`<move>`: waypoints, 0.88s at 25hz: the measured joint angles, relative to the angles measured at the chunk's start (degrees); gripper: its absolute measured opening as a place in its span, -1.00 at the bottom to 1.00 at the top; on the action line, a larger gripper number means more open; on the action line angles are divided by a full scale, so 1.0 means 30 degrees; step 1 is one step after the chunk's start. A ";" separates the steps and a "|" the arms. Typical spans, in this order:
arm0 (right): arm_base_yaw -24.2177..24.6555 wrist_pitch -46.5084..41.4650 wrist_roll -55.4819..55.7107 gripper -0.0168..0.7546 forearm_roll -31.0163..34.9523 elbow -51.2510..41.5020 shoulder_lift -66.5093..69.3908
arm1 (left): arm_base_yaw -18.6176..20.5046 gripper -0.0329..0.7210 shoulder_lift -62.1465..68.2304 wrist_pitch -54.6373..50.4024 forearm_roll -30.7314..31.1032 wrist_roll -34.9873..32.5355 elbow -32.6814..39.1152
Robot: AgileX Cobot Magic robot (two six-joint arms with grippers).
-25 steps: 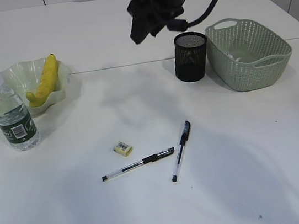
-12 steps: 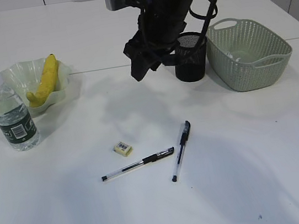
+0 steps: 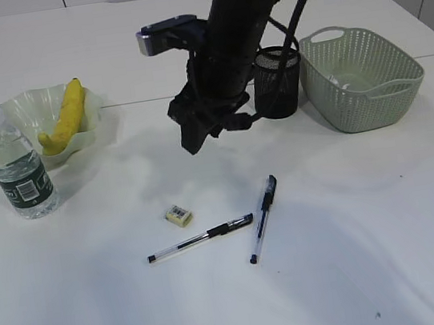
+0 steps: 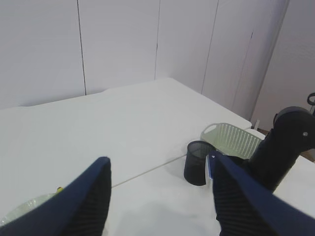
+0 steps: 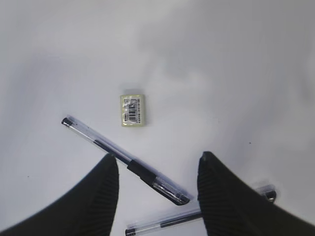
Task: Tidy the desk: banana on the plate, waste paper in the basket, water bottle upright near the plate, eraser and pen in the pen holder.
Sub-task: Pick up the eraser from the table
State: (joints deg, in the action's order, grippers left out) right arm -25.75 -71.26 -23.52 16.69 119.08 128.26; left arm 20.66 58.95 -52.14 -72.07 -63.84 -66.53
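Right pincer [image 5: 157,189] agape, pointing down from a bent arm; left pincer [image 4: 160,196] likewise spread.

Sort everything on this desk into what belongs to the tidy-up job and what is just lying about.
Job: banana, plate, water bottle, eraser, two pens, pen holder, basket, right tool.
Lying about: nothing visible.
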 joint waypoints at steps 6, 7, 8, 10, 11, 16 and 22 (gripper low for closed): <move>-0.0626 0.0047 0.0000 0.05 0.0000 -0.0080 0.1023 | 0.0000 0.29 0.0000 0.0000 0.0750 0.0547 0.0000; -0.0674 0.0084 0.0000 0.05 0.0000 -0.0080 0.1057 | 0.0000 0.29 0.0000 0.0000 0.0837 0.0630 0.0000; -0.0674 0.0084 0.0000 0.05 0.0000 -0.0080 0.1110 | 0.0000 0.29 0.0000 0.0000 0.0879 0.0678 0.0000; -0.0687 0.0084 0.0000 0.05 -0.0037 -0.0080 0.1105 | 0.0000 0.29 0.0000 0.0000 0.0953 0.0746 0.0000; -0.0687 0.0119 0.0000 0.05 -0.0037 -0.0080 0.1105 | 0.0000 0.29 0.0000 0.0000 0.1090 0.0746 0.0000; -0.0687 0.0119 0.0000 0.05 -0.0037 -0.0080 0.1404 | 0.0000 0.29 0.0000 0.0000 0.1650 0.0943 0.0000; -0.0730 0.0158 0.0000 0.05 0.0003 -0.0080 0.2241 | 0.0000 0.29 0.0118 0.0000 0.1764 0.1172 0.0000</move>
State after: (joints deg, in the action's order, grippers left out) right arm -27.94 -70.79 -23.52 16.70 118.84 134.98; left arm 20.66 59.30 -52.14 -66.78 -60.33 -66.53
